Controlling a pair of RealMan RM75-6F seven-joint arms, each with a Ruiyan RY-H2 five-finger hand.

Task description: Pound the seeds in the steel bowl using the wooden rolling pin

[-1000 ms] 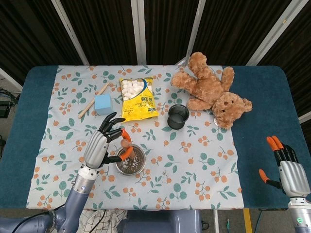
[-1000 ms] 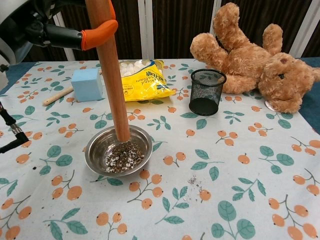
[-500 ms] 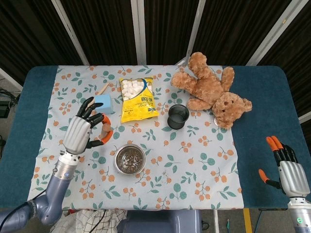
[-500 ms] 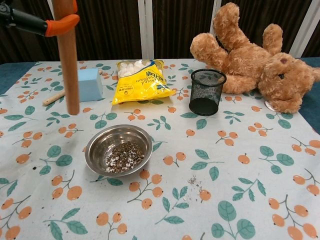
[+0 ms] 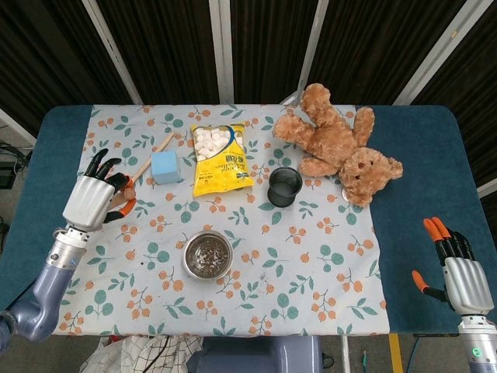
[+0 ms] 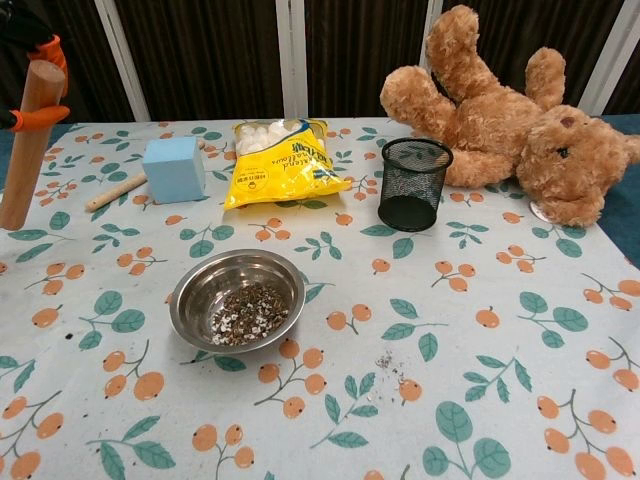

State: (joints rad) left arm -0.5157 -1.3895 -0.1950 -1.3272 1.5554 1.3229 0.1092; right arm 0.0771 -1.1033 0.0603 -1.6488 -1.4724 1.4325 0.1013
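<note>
The left hand [image 5: 92, 200] is at the left side of the table, above the edge of the flowered tablecloth [image 5: 311, 256]. It grasps the wooden rolling pin [image 6: 28, 145], with orange fingertips [image 6: 38, 117] wrapped around its upper part. In the chest view the pin is nearly upright, a little tilted, and its lower end hangs above the cloth at the far left. It is well apart from the steel bowl [image 6: 236, 300].

The steel bowl stands on the cloth near the front, left of the middle. Inside it lie the seeds [image 6: 243, 313], dark and pale pieces gathered on the bottom. Some small crumbs [image 6: 392, 368] lie on the cloth to the right of the bowl.

The right hand [image 5: 460, 273] is at the near right corner, over the blue table surface [image 5: 423, 155] beyond the cloth. Its fingers are spread and it holds nothing.

Farther back on the cloth there is a blue block [image 5: 165, 166], and a thin wooden stick [image 6: 114, 190] lies just beside it on the left. To the right of the block lies a yellow bag of marshmallows [image 5: 220, 158]. A black mesh cup [image 6: 413, 183] stands upright right of the bag, and a brown teddy bear [image 6: 500, 120] lies on its back at the far right.
</note>
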